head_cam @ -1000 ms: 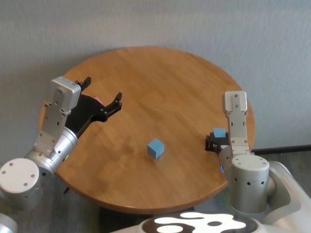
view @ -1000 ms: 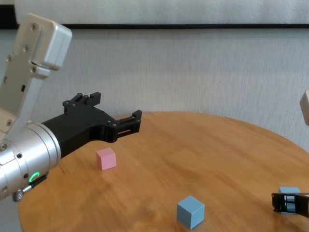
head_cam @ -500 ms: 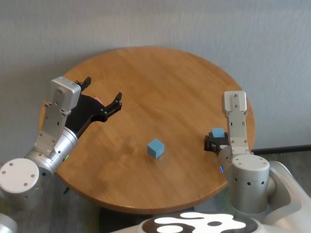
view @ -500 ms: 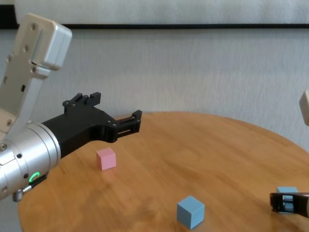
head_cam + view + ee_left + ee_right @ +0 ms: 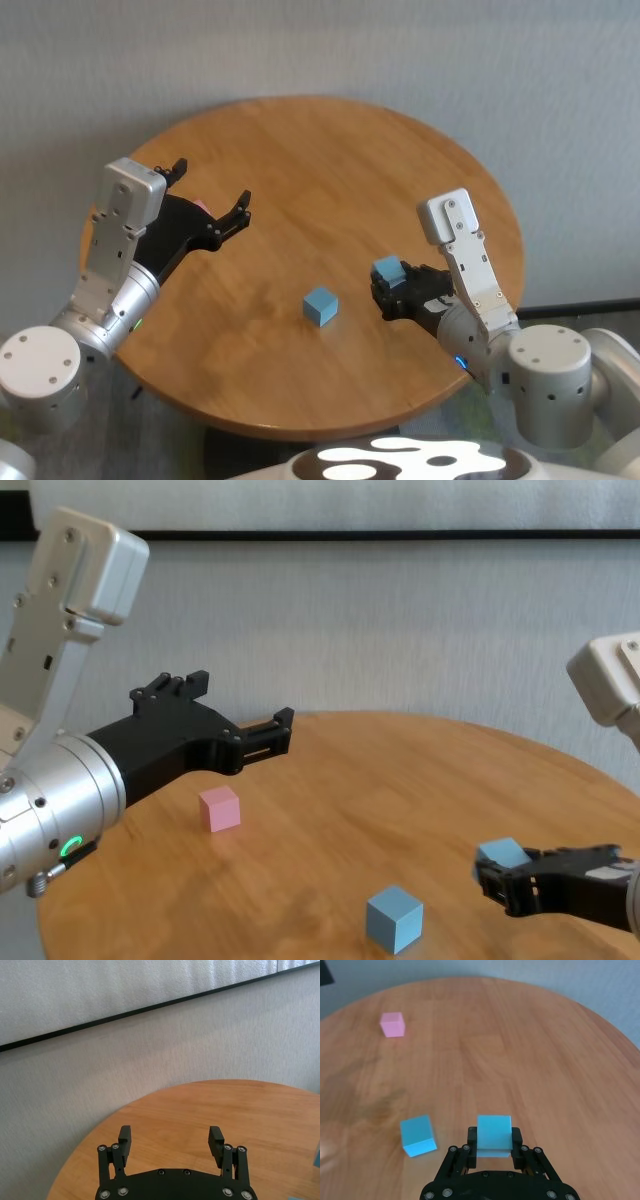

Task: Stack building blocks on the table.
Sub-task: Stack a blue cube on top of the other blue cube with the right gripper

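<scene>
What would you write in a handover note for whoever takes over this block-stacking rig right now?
Right gripper: shut on a light blue block, held above the table, near the second blue block.
Left gripper: open, empty, hovering above the pink block.
Done: one block picked up; nothing stacked.
Left: set the held block on the loose blue one, then add the pink.

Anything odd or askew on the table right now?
Nothing stands out. The right gripper holds one light blue block squarely above the table; the other blue block and the pink block sit flat and apart. The left gripper hovers open.
</scene>
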Controlling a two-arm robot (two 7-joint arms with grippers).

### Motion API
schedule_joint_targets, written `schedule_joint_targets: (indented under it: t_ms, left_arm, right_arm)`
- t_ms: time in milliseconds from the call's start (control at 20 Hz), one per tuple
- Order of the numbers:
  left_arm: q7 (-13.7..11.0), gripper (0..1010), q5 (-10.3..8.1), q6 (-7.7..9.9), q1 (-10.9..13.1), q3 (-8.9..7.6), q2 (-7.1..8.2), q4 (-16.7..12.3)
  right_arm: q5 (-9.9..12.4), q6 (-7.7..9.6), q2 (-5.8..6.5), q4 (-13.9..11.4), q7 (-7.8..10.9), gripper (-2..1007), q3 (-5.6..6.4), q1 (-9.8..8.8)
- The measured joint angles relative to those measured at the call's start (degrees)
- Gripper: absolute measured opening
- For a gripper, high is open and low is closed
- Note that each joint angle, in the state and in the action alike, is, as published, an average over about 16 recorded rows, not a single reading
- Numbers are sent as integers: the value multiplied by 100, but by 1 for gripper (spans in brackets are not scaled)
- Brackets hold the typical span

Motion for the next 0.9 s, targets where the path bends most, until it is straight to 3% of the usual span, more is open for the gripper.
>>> schedule_joint_targets:
  t_ms: [150, 350, 550, 900]
  left_arm:
    - [0, 1002, 0, 0, 0, 0, 0, 0]
    - [0, 1002, 0, 0, 0, 0, 0, 0]
    - [0, 1002, 0, 0, 0, 0, 0, 0]
    - [0, 1002, 0, 0, 0, 0, 0, 0]
  right_arm:
    - [31, -53, 199, -123, 423, 357, -102, 7]
    - [99, -35, 338, -268, 817, 357, -168, 18]
    - [167, 92, 327, -385, 1007, 357, -185, 14]
    - [188, 320, 224, -507, 1172, 357, -222, 23]
